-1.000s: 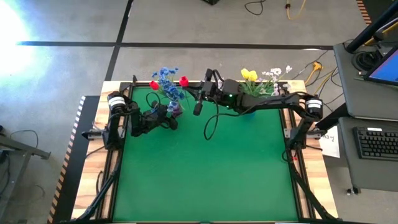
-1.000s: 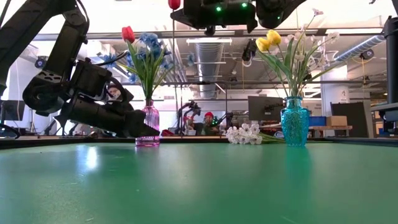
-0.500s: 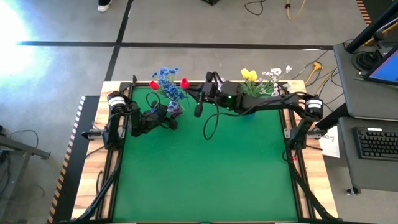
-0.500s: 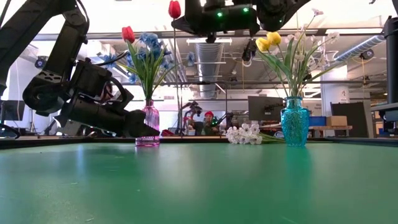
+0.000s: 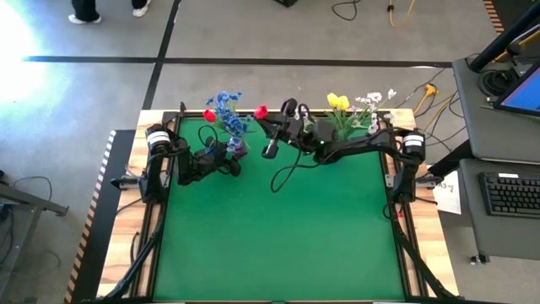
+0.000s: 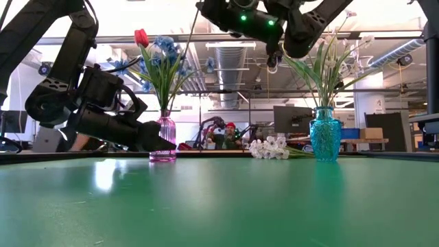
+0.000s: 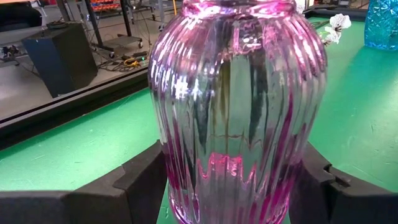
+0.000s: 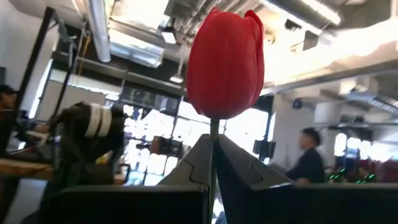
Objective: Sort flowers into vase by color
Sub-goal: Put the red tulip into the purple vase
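Right gripper fingers clenched on the red tulip: lower its stem straight into the pink vase, upper centre-left, which the left gripper grasps.

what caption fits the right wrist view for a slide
Right gripper shut on the stem of a red tulip, the bloom upright above its fingertips.

No legible text, label, brand, number or sign was found in any view. A white paper tag beside the table's right edge carried dark marks too small to read. The laptop screen at the far right showed nothing readable.
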Available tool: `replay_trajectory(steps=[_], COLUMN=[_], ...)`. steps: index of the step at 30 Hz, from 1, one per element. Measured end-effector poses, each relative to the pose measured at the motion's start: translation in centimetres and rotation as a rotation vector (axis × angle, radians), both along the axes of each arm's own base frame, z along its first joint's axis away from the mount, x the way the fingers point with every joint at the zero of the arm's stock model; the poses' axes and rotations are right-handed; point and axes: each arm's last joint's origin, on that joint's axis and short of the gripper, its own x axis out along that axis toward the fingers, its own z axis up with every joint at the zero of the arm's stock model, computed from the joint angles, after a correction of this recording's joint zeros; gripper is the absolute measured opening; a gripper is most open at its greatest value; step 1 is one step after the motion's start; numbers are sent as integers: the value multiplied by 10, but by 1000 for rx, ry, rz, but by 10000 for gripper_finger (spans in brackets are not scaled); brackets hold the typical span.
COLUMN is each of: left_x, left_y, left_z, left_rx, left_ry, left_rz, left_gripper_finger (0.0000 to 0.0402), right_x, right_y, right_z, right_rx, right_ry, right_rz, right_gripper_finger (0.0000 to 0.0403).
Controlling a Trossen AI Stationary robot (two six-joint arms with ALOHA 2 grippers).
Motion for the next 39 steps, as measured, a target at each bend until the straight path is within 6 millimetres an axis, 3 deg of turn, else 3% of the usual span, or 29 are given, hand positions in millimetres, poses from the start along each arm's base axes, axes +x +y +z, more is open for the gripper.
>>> replay_trajectory(steps=[13,39], left_x=[0,0], left_y=[0,0], left_z=[0,0], left_rx=[0,0], left_ry=[0,0], left_rz=[0,0], left_gripper_finger=[245,245], right_x=[4,4], right_y=[-1,-1], right_z=[19,18], right_rx=[-44,-48], right_ry=[-73,-79], right_rz=[-23,-26], right_gripper_finger=[9,9])
